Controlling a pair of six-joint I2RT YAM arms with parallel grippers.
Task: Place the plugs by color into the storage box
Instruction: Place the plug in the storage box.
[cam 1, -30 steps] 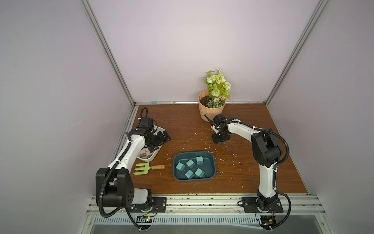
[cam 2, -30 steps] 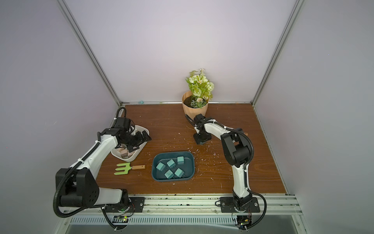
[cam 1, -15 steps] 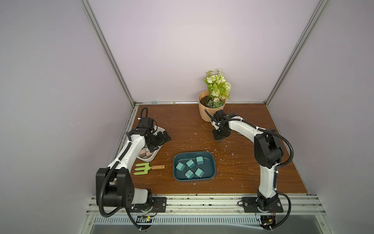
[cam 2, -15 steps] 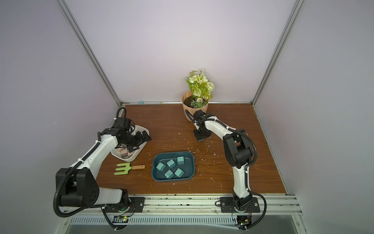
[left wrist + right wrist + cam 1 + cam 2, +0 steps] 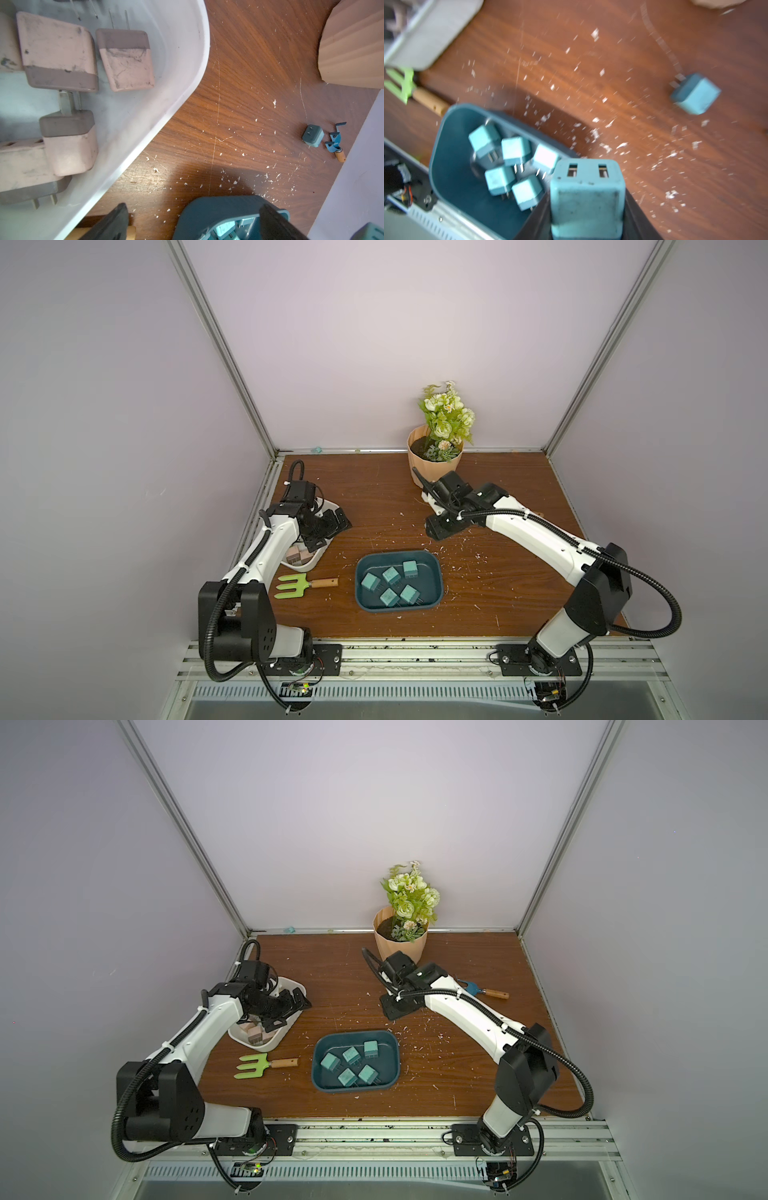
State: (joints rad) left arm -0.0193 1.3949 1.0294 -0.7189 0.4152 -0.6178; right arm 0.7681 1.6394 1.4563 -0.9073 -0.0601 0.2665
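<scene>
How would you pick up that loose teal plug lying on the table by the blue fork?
By its flat teal sides, from above: the loose plug seems to lie on its side, prongs sticking out level, so close across the body, clear of the prongs.

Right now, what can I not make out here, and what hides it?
The held teal plug: the right gripper covers it in both top views.
The pink plugs: the left arm covers much of their white tray in both top views; the left wrist view's edge cuts some.
The loose teal plug: behind the right arm in both top views, blurred in the right wrist view.
</scene>
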